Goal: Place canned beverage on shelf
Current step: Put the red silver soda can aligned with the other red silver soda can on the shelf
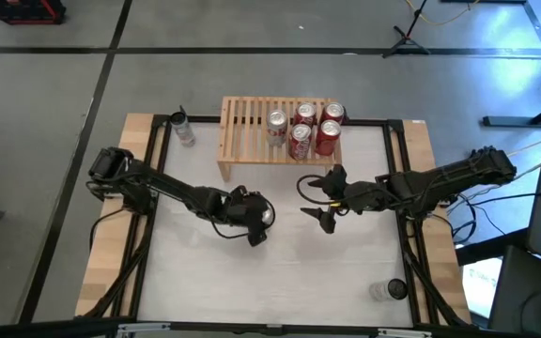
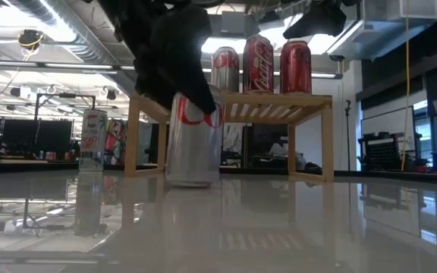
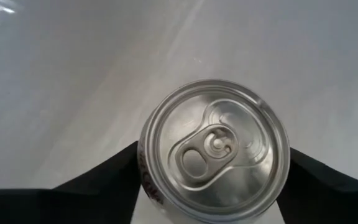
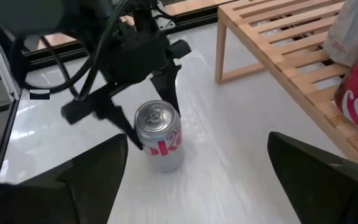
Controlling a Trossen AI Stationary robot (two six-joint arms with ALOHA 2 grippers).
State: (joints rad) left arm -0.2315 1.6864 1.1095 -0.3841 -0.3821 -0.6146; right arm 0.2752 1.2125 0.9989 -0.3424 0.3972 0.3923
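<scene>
From above, you see the can (image 1: 267, 215) standing on the white surface (image 1: 252, 291), near the middle and a little to the left. The left end effector (image 1: 259, 223) is on it, with one finger on each side. The shelf (image 1: 252, 122) stands at the far edge of the surface. Five other cans (image 1: 305, 115) stand on the right half of its top. The right end effector (image 1: 313, 199) hangs over the surface just in front of the shelf, right of the can. Its fingers are wide apart and hold nothing. A slim can (image 1: 183, 127) stands at the far left corner.

From low down, the can (image 2: 193, 144) stands upright on the surface, in front of the shelf (image 2: 326, 136). The left end effector (image 2: 192, 102) comes down over its top.

In the left wrist view, you look straight down on the can's silver lid (image 3: 216, 149). The dark fingers (image 3: 98, 186) touch the can on both sides, so the left end effector is clamped on the can.

In the right wrist view, the can (image 4: 160, 146) stands on the surface, well apart from the shelf (image 4: 278, 43). The left end effector (image 4: 153, 121) grips it near the top. The right arm's own fingers (image 4: 92, 180) stand far apart with nothing between them.
</scene>
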